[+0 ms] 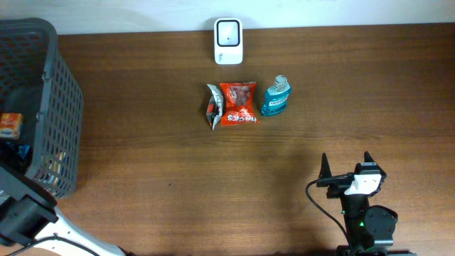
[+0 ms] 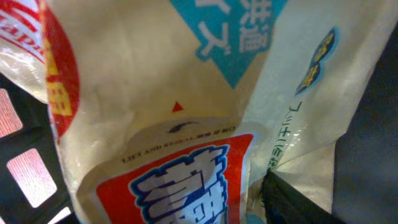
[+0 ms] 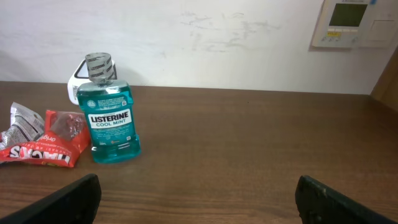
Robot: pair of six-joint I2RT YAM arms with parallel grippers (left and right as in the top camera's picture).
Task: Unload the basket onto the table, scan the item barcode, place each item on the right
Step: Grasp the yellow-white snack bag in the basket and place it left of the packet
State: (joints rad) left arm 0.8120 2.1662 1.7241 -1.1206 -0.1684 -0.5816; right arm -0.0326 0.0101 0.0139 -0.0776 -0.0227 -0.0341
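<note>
The left wrist view is filled by a white refill pouch [image 2: 186,106] with a red and blue label, lying very close to the camera. My left gripper [image 2: 180,214] is down around it. Only one dark finger [image 2: 292,199] shows, at the pouch's right edge, so I cannot tell whether there is a grip. In the overhead view that gripper shows at the lower left, by the grey basket [image 1: 50,107]. A white scanner [image 1: 228,40] stands at the table's back edge. My right gripper [image 1: 346,167] [image 3: 199,196] hangs open above bare wood at the front right, holding nothing.
A blue mouthwash bottle [image 1: 276,97] [image 3: 111,124], a red snack bag [image 1: 237,104] [image 3: 50,146] and a silver packet [image 1: 213,107] [image 3: 22,121] lie in front of the scanner. The basket holds more packets [image 1: 10,125]. A white panel [image 3: 351,22] hangs on the wall.
</note>
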